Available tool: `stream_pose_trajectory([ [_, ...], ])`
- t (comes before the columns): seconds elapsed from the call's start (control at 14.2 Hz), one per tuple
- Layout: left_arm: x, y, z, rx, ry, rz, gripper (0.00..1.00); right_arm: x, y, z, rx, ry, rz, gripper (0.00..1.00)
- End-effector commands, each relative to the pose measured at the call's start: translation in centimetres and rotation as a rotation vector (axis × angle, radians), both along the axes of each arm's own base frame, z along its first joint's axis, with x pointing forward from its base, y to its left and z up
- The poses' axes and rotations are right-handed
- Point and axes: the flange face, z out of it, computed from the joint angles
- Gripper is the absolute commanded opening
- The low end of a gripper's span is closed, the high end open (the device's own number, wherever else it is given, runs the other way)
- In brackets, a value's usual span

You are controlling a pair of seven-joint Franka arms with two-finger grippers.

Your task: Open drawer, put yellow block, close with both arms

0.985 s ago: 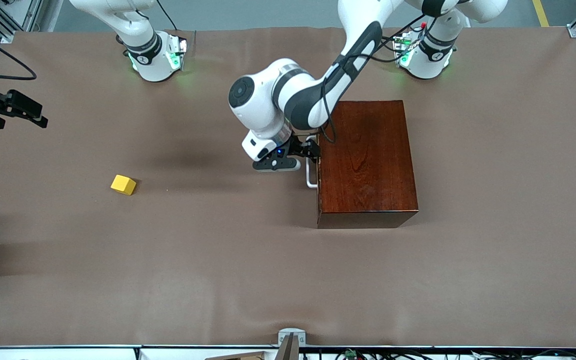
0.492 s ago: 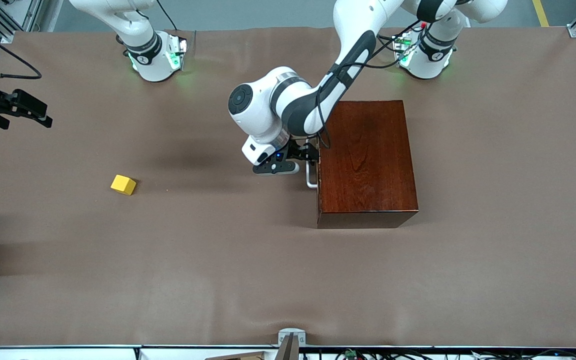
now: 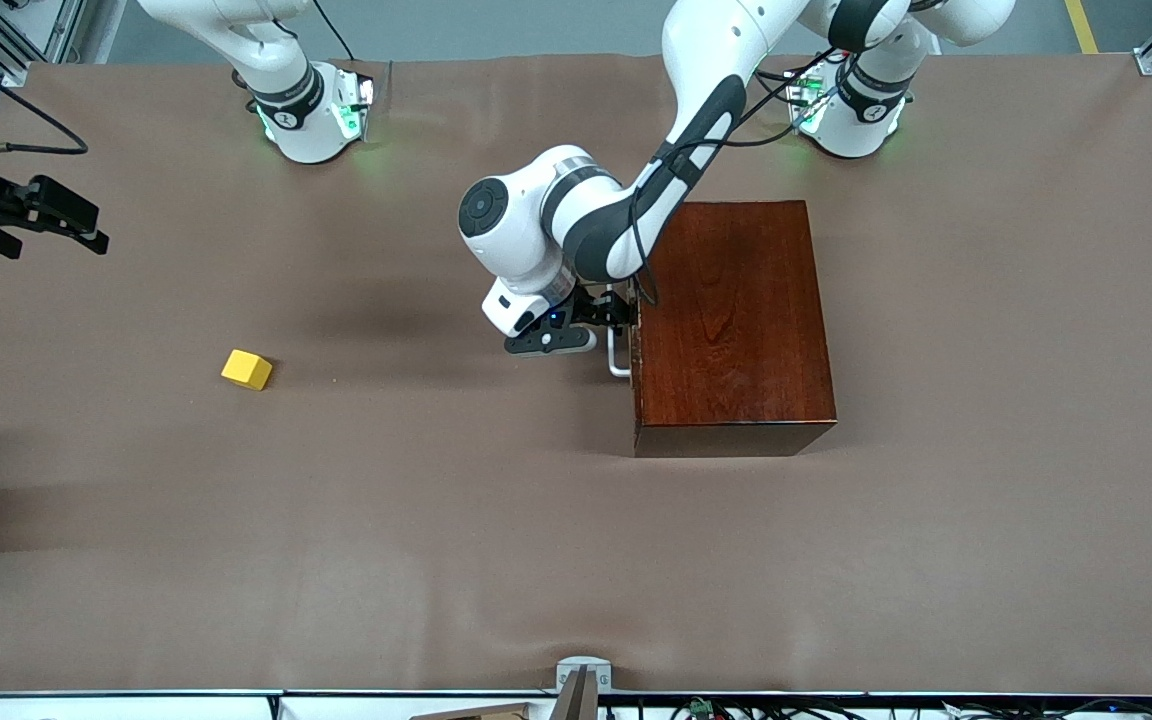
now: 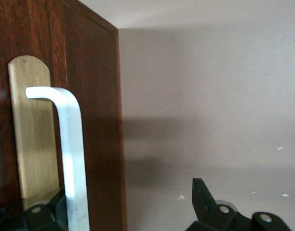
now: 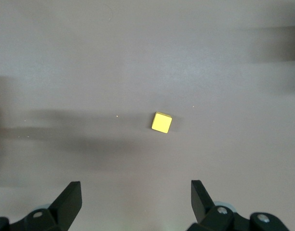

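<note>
The left end effector [image 3: 618, 312] has moved down over the last second, its open fingers [image 4: 203, 195] now straddling the white handle [image 4: 70, 163] without gripping it; the pull likely continues. The drawer [image 3: 635, 330] is open just a crack. The right end effector [image 3: 56, 215] has drifted slightly, open and empty, above the desk [image 3: 436, 520]. The yellow block [image 3: 247, 369] lies untouched toward that end.

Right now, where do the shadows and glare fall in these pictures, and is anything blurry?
Front view: soft shadow on the table beside the left gripper; the box top is glossy. Left wrist view: the box shades the table, and the white handle looks soft. Right wrist view: streaky shadows near the sharp yellow block.
</note>
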Motion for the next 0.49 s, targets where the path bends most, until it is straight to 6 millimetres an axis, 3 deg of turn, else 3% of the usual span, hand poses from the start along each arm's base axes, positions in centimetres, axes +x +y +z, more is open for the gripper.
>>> stream_pose_trajectory([
  [0.0,0.4,-2.1,0.3,-0.131,-0.045,0.046,1.00,0.0,0.2,0.5,0.000,-0.003,-0.001,1.00],
  [0.42,0.1,-4.0,1.7,-0.271,-0.064,0.093,1.00,0.1,0.1,0.7,0.000,-0.007,-0.002,1.00],
])
